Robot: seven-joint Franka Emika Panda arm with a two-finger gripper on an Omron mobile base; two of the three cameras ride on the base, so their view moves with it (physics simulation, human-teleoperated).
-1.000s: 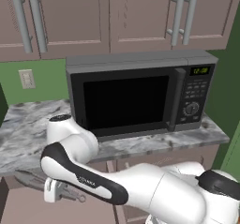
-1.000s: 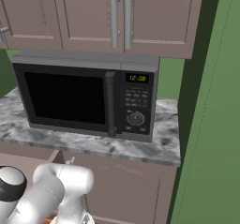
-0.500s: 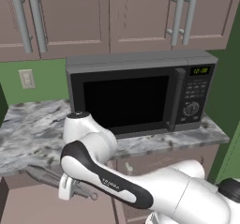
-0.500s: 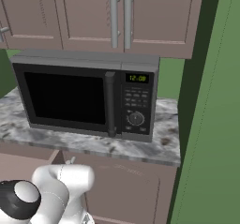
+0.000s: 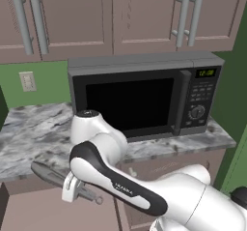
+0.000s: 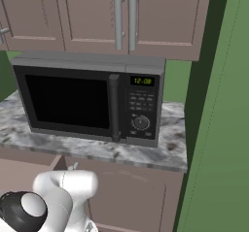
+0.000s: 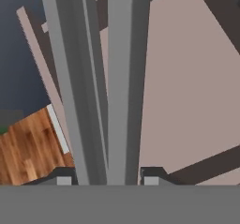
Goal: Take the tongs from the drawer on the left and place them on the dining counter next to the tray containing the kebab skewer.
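Two dark fingertips (image 7: 151, 175) of the claw (image 7: 108, 177) stand close on both sides of the tongs (image 7: 101, 87), and the two grey arms of the tongs run between them, so the claw is closed on the tongs and holds them. Seen from the hand, the tongs reach from the fingertips far up the picture, over the pale brown inside of the drawer (image 7: 187, 92). Beside the drawer, a strip of wooden floor (image 7: 26, 145) shows lower down. From the left base camera, the tongs (image 5: 53, 174) lie almost flat and stick out to the left of the claw (image 5: 72, 189), where their end shows against the top of the marble counter (image 5: 34, 133). The microwave (image 5: 140, 97) stands on the counter, behind and above the claw, and the white arm (image 5: 120, 186) bends in front of it. Left of the microwave the counter top is bare up to the green wall with an outlet (image 5: 27, 81). From the right base camera, the microwave (image 6: 92, 100) has a green wall (image 6: 219, 109) near its right side, and wall cabinets (image 6: 121, 17) hang just above it.
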